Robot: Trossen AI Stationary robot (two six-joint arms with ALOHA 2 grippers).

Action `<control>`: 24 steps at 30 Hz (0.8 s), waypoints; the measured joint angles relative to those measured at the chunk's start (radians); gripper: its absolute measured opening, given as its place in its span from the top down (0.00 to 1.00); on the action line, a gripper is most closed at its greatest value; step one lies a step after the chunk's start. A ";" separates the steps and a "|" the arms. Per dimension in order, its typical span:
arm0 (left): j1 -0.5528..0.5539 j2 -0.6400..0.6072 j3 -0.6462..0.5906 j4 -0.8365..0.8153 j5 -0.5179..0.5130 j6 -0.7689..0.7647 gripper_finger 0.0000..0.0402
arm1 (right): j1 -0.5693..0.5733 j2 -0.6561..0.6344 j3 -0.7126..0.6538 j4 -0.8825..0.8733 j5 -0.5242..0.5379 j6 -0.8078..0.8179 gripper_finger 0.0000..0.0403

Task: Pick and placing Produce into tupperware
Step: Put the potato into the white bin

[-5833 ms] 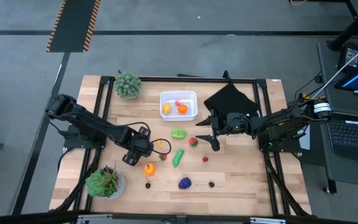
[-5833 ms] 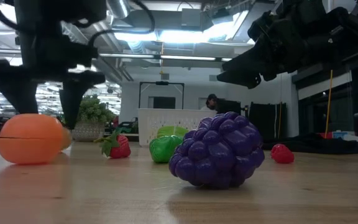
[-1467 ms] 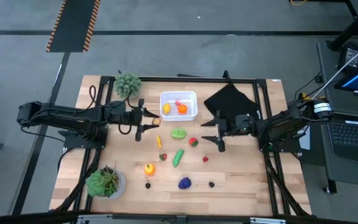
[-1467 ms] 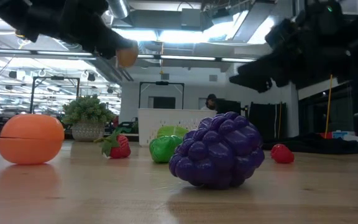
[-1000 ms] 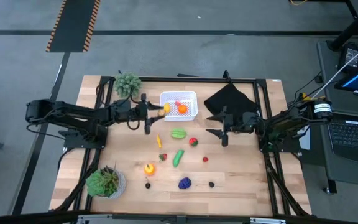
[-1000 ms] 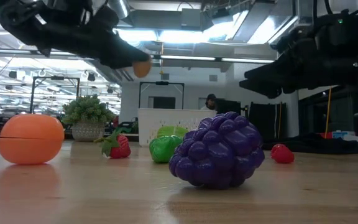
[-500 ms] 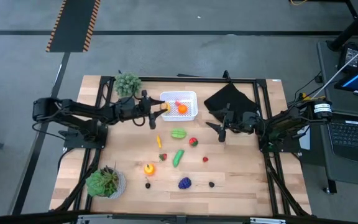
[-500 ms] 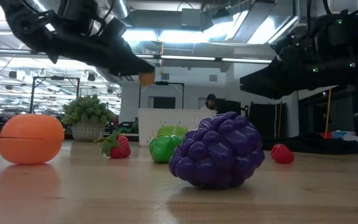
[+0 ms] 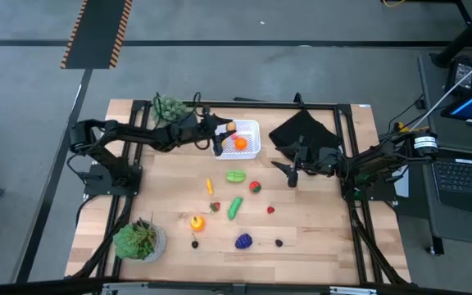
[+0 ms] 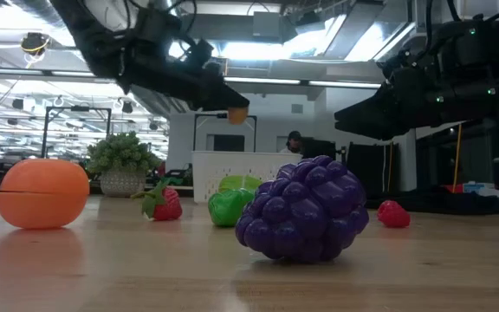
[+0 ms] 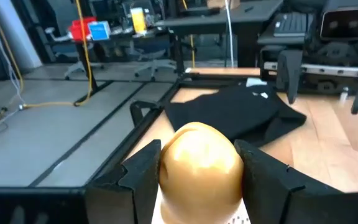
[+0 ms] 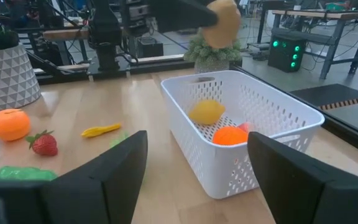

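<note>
My left gripper is shut on a round tan piece of produce, which hangs over the far left part of the white tupperware. The right wrist view shows a yellow piece and an orange piece lying in the tupperware. More produce lies on the table nearer the front: a green piece, a red one and purple grapes. Right of the tupperware, above the table, my right gripper is open and holds nothing. My left gripper pinches the tan piece by its two opposite sides between its two fingers. The fingers come almost level from the table's left. The piece is lifted clear, above the tupperware's rim.
A black folded cloth lies at the far right, beside the tupperware. One potted plant stands at the far left next to my left arm, another at the near left. Small dark and red pieces dot the near half.
My left gripper has carried the tan piece toward the table's right and far edges, from in front and to the left of the tupperware to above its far left part. It stays shut on the piece, which stays clear of the table.
</note>
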 joint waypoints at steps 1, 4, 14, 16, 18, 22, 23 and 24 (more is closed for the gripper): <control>0.004 0.006 0.017 -0.025 0.013 0.005 0.55 | 0.000 0.000 0.000 -0.002 0.000 0.000 0.31; 0.010 0.010 0.080 -0.147 0.044 0.018 0.57 | 0.000 0.000 0.000 -0.015 0.000 0.000 0.31; 0.013 0.020 0.384 -0.739 0.032 0.165 0.57 | 0.000 0.000 0.000 -0.024 0.000 0.003 0.31; 0.020 0.027 0.438 -0.831 0.032 0.179 0.57 | 0.000 0.000 0.000 -0.024 0.000 0.003 0.31; 0.032 0.042 0.486 -0.888 0.031 0.180 0.57 | 0.000 0.000 0.000 -0.024 0.000 0.004 0.31; 0.059 0.074 0.573 -1.024 0.031 0.180 0.57 | 0.000 0.000 0.000 -0.030 0.000 0.004 0.31; 0.065 0.081 0.593 -1.062 0.031 0.180 0.57 | 0.000 0.000 0.000 -0.030 -0.001 0.004 0.31; 0.071 0.090 0.612 -1.103 0.031 0.180 0.57 | 0.000 0.000 0.000 -0.030 -0.001 0.005 0.31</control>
